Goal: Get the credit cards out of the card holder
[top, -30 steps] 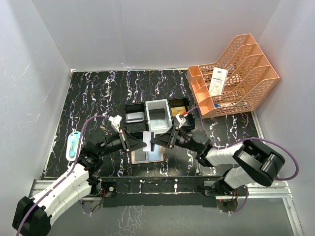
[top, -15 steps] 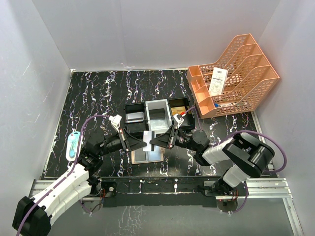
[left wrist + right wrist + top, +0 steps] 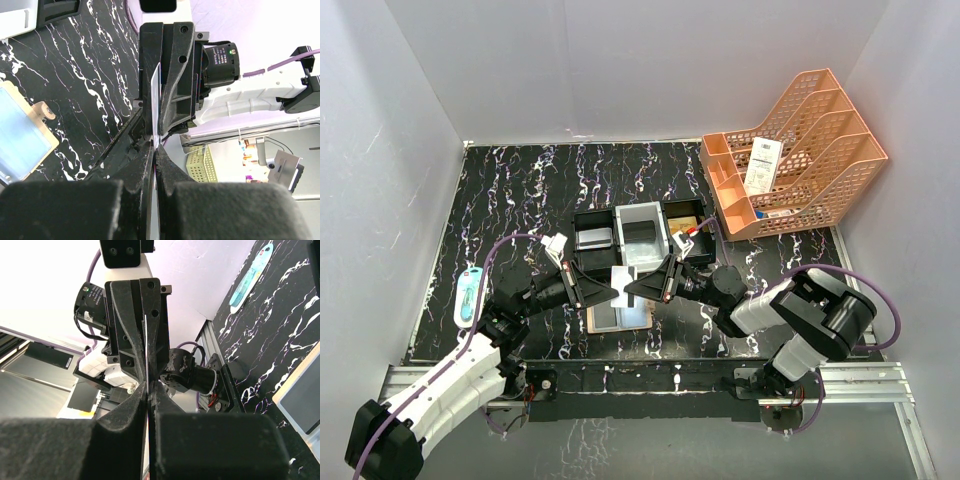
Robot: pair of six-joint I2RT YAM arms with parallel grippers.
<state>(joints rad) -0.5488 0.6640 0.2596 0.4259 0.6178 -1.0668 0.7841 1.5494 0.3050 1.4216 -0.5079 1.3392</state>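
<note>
Mid hand-over of one pale credit card (image 3: 621, 279), pinched at once by left fingers (image 3: 600, 291) and right fingers (image 3: 646, 285), high above the open card holder (image 3: 620, 318) flat on the table (image 3: 520, 190). Next, likely: loosen the left pinch, then carry to the tray (image 3: 640, 236).

Looks like a robotics lab test cell: white panels (image 3: 650, 60) boxing in a black marbled tabletop (image 3: 520, 190), an aluminium rail (image 3: 865, 375) along the near edge, purple cabling (image 3: 515, 238), and a cluttered workroom (image 3: 255, 160) glimpsed beyond.
</note>
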